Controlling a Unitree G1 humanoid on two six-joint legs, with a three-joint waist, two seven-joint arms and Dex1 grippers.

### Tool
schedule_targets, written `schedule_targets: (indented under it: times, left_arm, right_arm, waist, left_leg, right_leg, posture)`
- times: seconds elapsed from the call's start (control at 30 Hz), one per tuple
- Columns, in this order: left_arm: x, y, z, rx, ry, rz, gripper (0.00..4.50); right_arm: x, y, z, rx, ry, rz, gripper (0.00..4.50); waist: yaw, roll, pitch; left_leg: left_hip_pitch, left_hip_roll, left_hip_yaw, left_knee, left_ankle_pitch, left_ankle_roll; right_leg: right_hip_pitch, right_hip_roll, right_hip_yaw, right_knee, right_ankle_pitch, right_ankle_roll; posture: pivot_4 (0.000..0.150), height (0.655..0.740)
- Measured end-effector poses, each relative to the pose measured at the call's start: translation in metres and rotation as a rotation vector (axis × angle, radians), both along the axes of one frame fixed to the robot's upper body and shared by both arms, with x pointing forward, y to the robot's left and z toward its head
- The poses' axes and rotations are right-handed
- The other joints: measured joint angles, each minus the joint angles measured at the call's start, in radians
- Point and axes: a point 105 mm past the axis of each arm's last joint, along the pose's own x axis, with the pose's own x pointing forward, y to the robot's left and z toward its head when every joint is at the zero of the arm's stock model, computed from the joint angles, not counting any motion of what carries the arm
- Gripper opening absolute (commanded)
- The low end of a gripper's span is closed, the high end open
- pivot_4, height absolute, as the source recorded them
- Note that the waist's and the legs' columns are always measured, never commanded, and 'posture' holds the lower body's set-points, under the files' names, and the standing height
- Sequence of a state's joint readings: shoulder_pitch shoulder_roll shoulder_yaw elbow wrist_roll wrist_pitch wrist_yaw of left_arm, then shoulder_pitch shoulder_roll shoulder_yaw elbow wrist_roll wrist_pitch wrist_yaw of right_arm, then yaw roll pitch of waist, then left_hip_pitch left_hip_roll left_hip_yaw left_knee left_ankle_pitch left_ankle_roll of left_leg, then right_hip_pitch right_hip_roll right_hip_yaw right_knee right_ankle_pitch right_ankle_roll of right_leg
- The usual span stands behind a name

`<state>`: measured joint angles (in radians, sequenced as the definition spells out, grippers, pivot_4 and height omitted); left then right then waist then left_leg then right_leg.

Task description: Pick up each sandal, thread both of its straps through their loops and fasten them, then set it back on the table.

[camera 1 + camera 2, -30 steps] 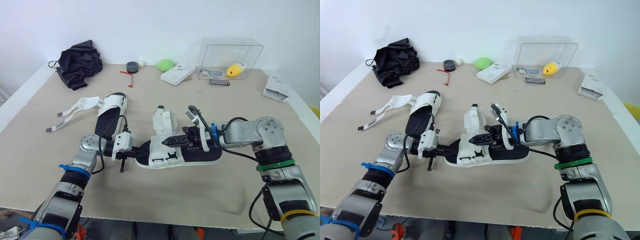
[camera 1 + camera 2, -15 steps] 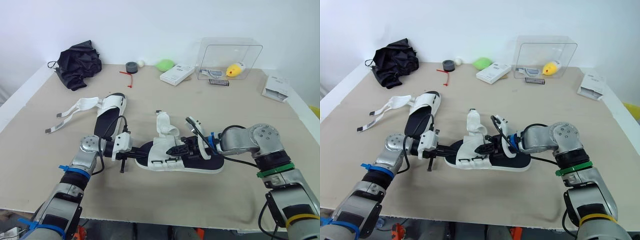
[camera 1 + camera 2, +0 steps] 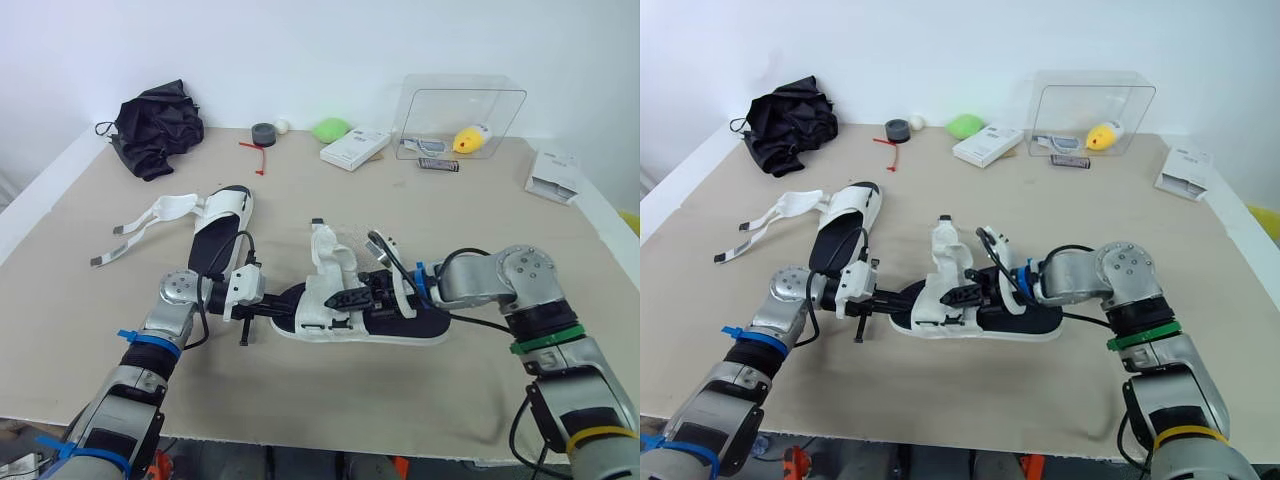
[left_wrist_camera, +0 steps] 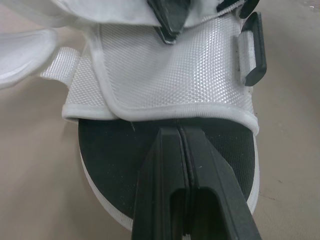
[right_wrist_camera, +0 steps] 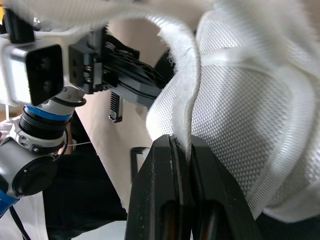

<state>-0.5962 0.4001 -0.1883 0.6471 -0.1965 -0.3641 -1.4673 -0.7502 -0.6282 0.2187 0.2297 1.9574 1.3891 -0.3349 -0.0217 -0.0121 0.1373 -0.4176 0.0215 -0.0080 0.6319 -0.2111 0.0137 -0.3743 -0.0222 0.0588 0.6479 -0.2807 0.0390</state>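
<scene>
— How are the fingers of the right gripper (image 5: 182, 146) found?
— Clenched on the edge of a white strap (image 5: 186, 95), which is held raised above the near sandal (image 3: 412, 324).
— And those of the left gripper (image 4: 179, 132)?
— Pressed together, with the tips laid over the black footbed at that sandal's toe end. The sole is not pinched.
— Where is that sandal placed?
— It is rested flat on the table (image 3: 400, 400), between the two grippers. The second sandal (image 3: 222, 225) is seen beyond its toe end, on the robot's left, with its straps spread loose.
</scene>
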Motion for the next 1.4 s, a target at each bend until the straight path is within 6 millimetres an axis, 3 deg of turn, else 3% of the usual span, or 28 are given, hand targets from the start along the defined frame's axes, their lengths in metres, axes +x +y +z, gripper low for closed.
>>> schedule_targets:
  times: [0.3,0.53,1.03,1.4]
  left_arm:
    - [0.000,0.000,0.000,-0.001,0.001,0.000,0.00]
    - [0.000,0.000,0.000,-0.002,0.002,0.000,0.00]
    - [0.000,0.001,-0.001,0.000,0.003,0.002,0.00]
    - [-0.001,-0.001,0.001,-0.002,-0.005,-0.008,0.00]
  right_arm:
    - [0.001,-0.003,0.011,0.047,-0.028,0.005,0.05]
    - [-0.010,0.007,0.026,0.093,-0.110,0.073,0.05]
    - [-0.012,0.003,0.006,0.043,-0.090,-0.006,0.05]
    - [-0.032,0.003,0.008,0.074,-0.103,0.110,0.05]
  waist:
    - [0.000,0.000,0.000]
    - [0.000,0.000,0.000]
    - [0.000,0.000,0.000]
    - [0.001,0.000,0.000]
  left_leg:
    - [0.000,0.000,0.000,0.000,0.000,0.000]
    - [0.000,0.000,0.000,0.000,0.000,0.000]
    - [0.000,0.000,0.000,0.000,0.000,0.000]
    - [-0.004,0.000,-0.001,0.000,0.000,0.001]
  right_leg:
    - [0.000,0.000,0.000,0.000,0.000,0.000]
    - [0.000,0.000,0.000,0.000,0.000,0.000]
    - [0.000,0.000,0.000,0.000,0.000,-0.001]
    - [-0.003,-0.001,-0.001,-0.001,-0.001,0.000]
  posture:
    - [0.150,0.7400]
    - [0.150,0.7400]
    - [0.150,0.7400]
    - [0.150,0.7400]
